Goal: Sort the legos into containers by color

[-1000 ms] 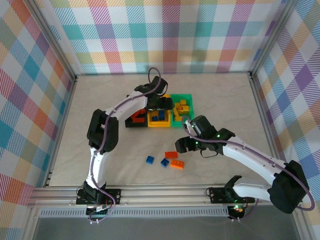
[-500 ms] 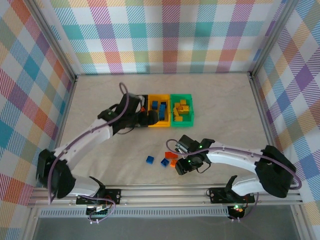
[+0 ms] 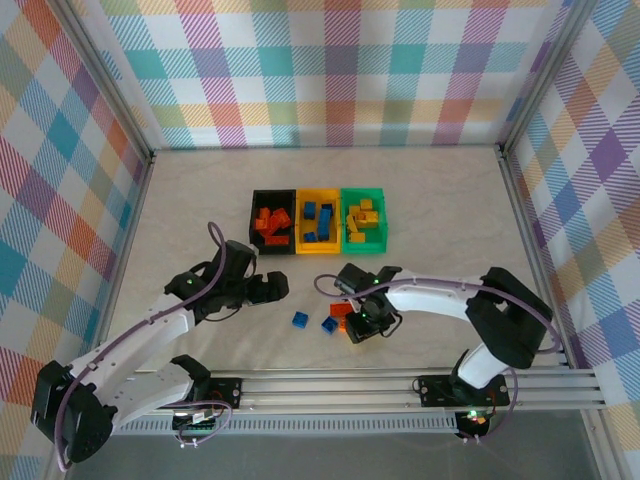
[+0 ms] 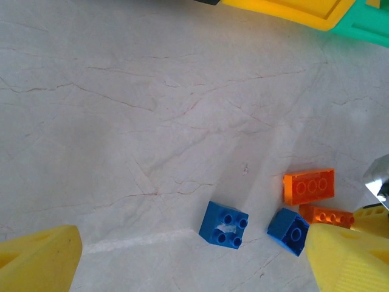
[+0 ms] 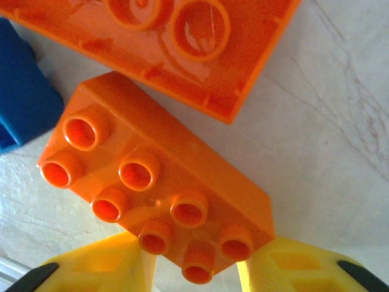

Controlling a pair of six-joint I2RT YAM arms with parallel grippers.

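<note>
The right gripper (image 5: 194, 267) is clamping the near corner of the orange two-by-four studded plastic brick (image 5: 164, 188). One of its yellow fingers (image 5: 103, 263) is seemingly pressing a long side and the other the short end, while the brick is lying studs-up on the pale marbled table (image 5: 340, 152). Likely light, rigid and glossy, the brick is offering flat parallel walls; taking both long sides squarely would be hindering a swivel. Just ahead of the fingers, an upturned orange brick (image 5: 182, 36) is showing hollow tubes, with a blue brick (image 5: 24, 103) beside it. The black rectangular plastic bin (image 3: 272, 192), holding orange pieces, is sitting well beyond this gripper. The left gripper (image 3: 272, 288) is hanging spread wide, holding nothing.
</note>
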